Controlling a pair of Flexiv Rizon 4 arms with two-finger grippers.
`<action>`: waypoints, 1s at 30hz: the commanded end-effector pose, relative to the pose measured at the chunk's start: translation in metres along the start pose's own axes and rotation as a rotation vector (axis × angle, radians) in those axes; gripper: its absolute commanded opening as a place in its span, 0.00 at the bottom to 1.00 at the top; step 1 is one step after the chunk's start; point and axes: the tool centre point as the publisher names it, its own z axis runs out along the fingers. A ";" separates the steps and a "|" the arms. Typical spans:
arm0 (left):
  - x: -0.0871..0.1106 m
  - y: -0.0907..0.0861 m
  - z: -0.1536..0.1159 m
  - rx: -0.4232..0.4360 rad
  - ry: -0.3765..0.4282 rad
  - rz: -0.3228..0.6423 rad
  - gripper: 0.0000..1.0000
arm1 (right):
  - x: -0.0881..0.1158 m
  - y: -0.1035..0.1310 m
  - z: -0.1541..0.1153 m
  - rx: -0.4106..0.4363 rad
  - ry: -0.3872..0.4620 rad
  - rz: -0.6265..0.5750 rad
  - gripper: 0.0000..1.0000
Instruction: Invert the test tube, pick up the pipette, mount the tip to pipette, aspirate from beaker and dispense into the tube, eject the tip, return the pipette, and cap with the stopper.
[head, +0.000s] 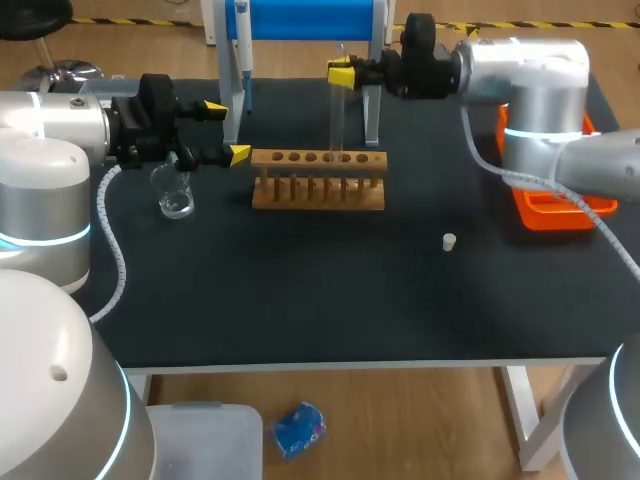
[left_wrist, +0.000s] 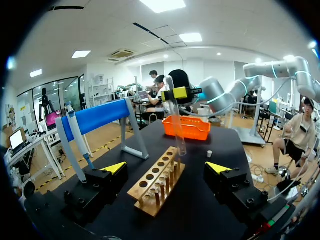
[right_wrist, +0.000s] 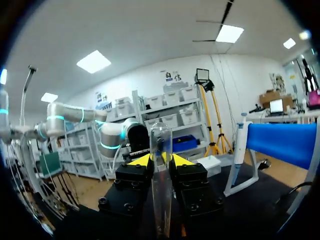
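Note:
My right gripper (head: 342, 73) is shut on a clear test tube (head: 337, 110), holding it upside down above the wooden rack (head: 318, 180). In the right wrist view the tube (right_wrist: 161, 175) stands between the yellow tips of that gripper (right_wrist: 161, 160), its rounded end past them. My left gripper (head: 227, 131) is open beside the rack's left end, with the glass beaker (head: 175, 193) just below it. From the left wrist, the open gripper (left_wrist: 166, 168) frames the rack (left_wrist: 155, 182), with the held tube (left_wrist: 176, 120) beyond. The pipette (head: 241, 45) hangs on the blue stand (head: 310, 18). A white stopper (head: 449, 241) lies on the mat.
An orange tray (head: 556, 208) sits at the table's right edge under my right arm. The blue stand's legs stand close behind the rack. Black mat (head: 330, 300) stretches in front of the rack to the table's near edge.

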 end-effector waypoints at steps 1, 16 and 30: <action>0.001 0.001 0.001 0.002 -0.004 0.001 1.00 | -0.009 0.005 0.001 -0.126 -0.169 0.919 0.00; 0.001 0.001 0.001 0.002 -0.004 0.001 1.00 | -0.021 -0.005 -0.004 -0.278 -0.278 1.350 0.00; 0.001 0.001 0.001 0.002 -0.004 0.001 1.00 | -0.019 -0.003 -0.004 -0.175 -0.196 1.476 0.00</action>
